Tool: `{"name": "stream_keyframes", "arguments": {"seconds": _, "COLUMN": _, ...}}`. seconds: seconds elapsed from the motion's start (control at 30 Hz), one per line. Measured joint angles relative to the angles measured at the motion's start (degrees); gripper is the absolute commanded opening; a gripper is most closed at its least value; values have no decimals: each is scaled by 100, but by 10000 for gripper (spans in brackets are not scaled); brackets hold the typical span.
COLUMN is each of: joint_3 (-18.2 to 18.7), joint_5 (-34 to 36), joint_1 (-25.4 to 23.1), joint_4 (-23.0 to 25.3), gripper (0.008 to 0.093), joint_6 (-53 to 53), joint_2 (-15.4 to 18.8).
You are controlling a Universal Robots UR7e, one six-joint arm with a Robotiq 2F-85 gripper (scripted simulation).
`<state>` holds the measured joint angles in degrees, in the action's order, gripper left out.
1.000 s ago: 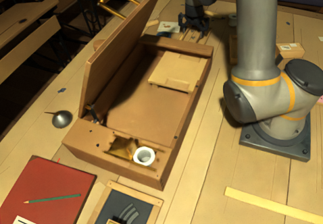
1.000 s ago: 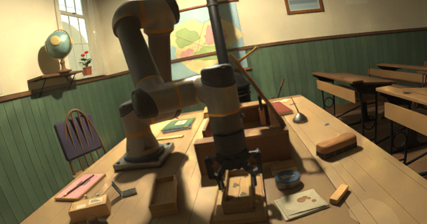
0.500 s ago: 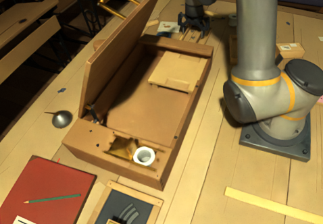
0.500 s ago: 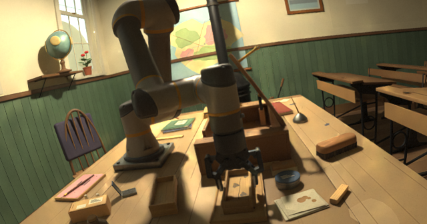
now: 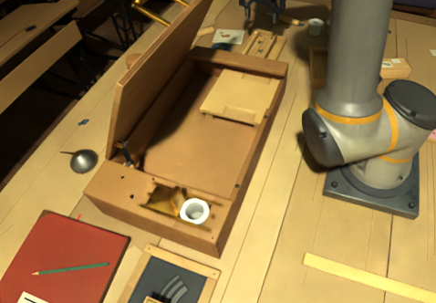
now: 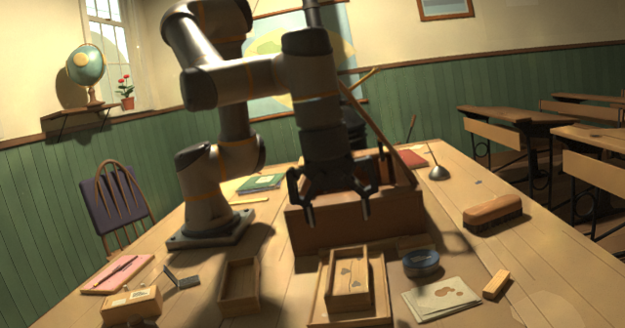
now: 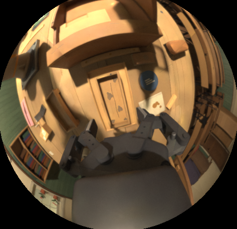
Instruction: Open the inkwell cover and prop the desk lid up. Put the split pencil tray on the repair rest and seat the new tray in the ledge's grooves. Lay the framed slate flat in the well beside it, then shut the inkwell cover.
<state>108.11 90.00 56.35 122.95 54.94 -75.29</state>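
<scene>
The split pencil tray (image 6: 347, 279) (image 7: 114, 100) lies on the repair rest (image 6: 350, 291) (image 7: 112, 99), in front of the desk's end. My gripper (image 6: 336, 215) (image 7: 116, 120) (image 5: 261, 4) hangs above the tray, open and empty. The desk lid (image 5: 159, 63) stands propped up. The inkwell cover (image 5: 165, 200) is open beside the white inkwell (image 5: 194, 211). The new tray (image 6: 240, 285) (image 7: 61, 110) lies on the table left of the rest. The framed slate (image 5: 171, 279) lies on the table by the desk's inkwell end.
Beside the desk stands the arm's base (image 5: 371, 181), and behind them the wainscoted wall. A round tin (image 6: 421, 262), stained papers (image 6: 442, 297), a small block (image 6: 496, 283) and a brush (image 6: 493, 212) lie right of the rest. A red book (image 5: 54, 257) lies near the slate.
</scene>
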Motion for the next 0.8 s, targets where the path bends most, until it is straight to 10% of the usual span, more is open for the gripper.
{"name": "stream_keyframes", "arguments": {"seconds": 0.27, "joint_3": -417, "joint_5": 0, "joint_1": 0, "joint_4": -763, "gripper": 880, "joint_6": 0, "joint_2": -351}}
{"name": "stream_keyframes", "arguments": {"seconds": 0.8, "joint_3": -450, "joint_5": 0, "joint_1": 1, "joint_4": -834, "gripper": 880, "joint_6": 0, "joint_2": -368}}
